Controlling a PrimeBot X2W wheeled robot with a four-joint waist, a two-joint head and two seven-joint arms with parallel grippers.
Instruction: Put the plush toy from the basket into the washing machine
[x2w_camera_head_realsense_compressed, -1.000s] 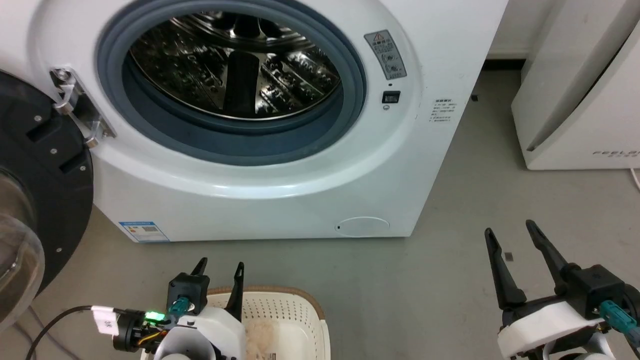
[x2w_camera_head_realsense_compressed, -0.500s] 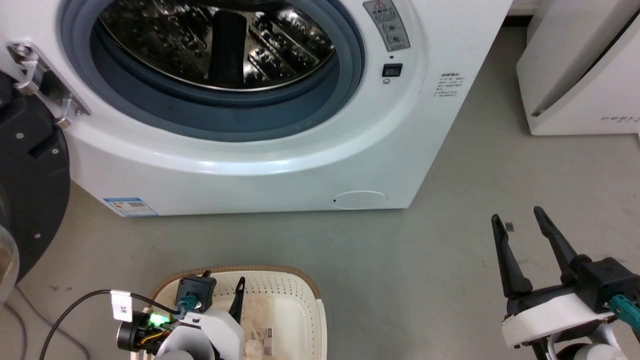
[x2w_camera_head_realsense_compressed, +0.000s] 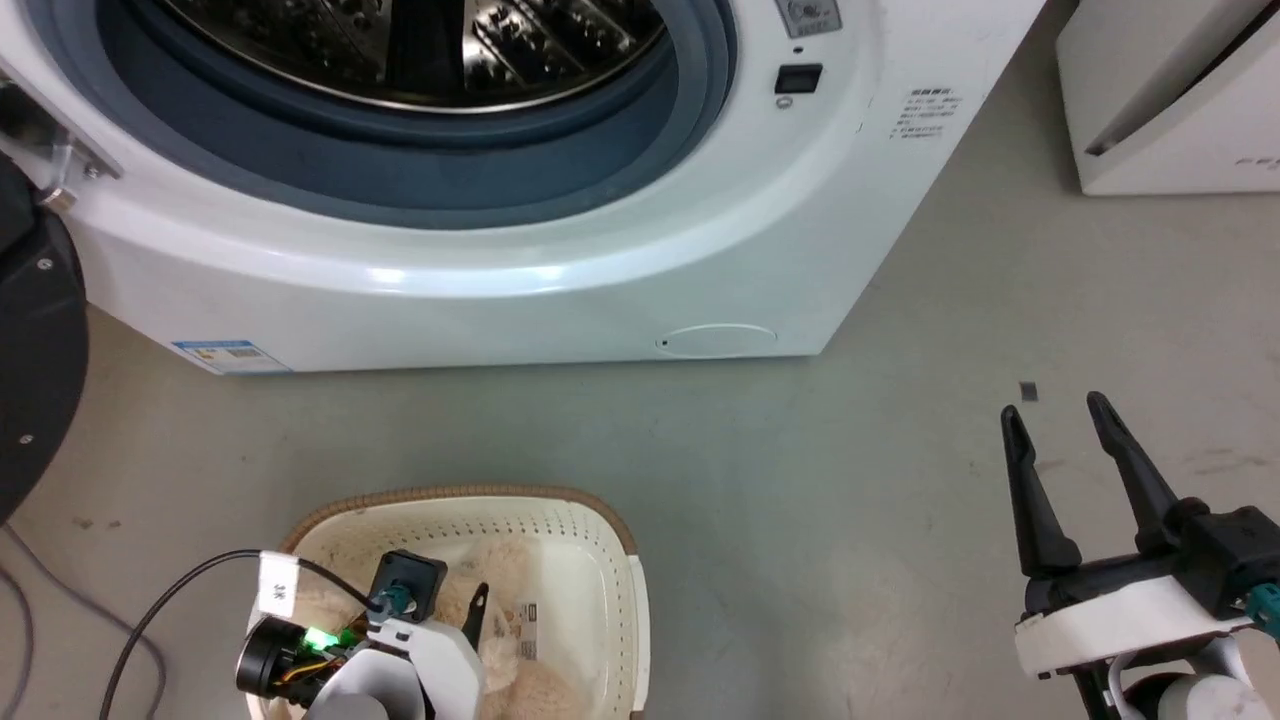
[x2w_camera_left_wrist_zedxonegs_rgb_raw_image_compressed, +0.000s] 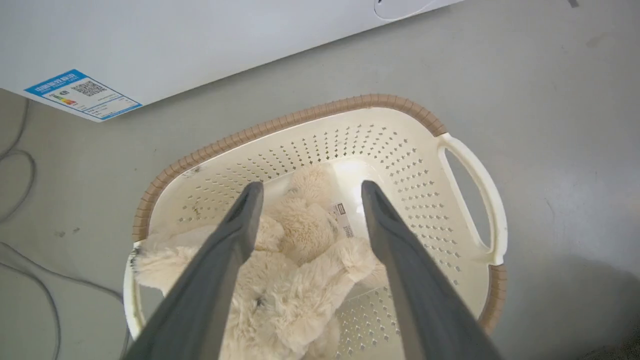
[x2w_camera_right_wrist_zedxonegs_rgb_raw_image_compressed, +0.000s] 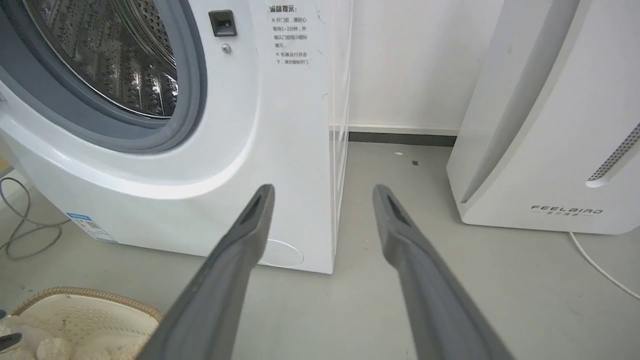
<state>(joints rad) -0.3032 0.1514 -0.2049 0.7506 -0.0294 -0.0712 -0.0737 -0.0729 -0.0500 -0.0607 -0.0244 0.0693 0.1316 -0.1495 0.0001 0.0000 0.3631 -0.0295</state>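
The cream-white basket (x2w_camera_head_realsense_compressed: 460, 497) with its brown rim sits on the floor in front of the washing machine (x2w_camera_head_realsense_compressed: 640, 250), whose porthole (x2w_camera_head_realsense_compressed: 420, 120) is open. The cream-beige plush toy (x2w_camera_left_wrist_zedxonegs_rgb_raw_image_compressed: 300, 280) lies in the basket beside a paper label (x2w_camera_left_wrist_zedxonegs_rgb_raw_image_compressed: 342, 220). My left gripper (x2w_camera_head_realsense_compressed: 445, 598) hangs open over the basket well above the toy, one finger on each side of its body in the left wrist view (x2w_camera_left_wrist_zedxonegs_rgb_raw_image_compressed: 311, 186). My right gripper (x2w_camera_head_realsense_compressed: 1053, 410) is open and empty over bare floor to the right, pointing at the machine's corner (x2w_camera_right_wrist_zedxonegs_rgb_raw_image_compressed: 324, 190).
The washer's black-framed door (x2w_camera_head_realsense_compressed: 30, 350) stands swung open at the left. A smooth white appliance (x2w_camera_right_wrist_zedxonegs_rgb_raw_image_compressed: 550, 125) with grey lettering stands right of the washer. Cables (x2w_camera_head_realsense_compressed: 60, 640) lie on the floor at the left. The basket's handle (x2w_camera_left_wrist_zedxonegs_rgb_raw_image_compressed: 475, 200) is on its right side.
The head camera has tilted down, so the washer slid up the picture and more of the basket shows. My left gripper has dropped but is still well above the toy.
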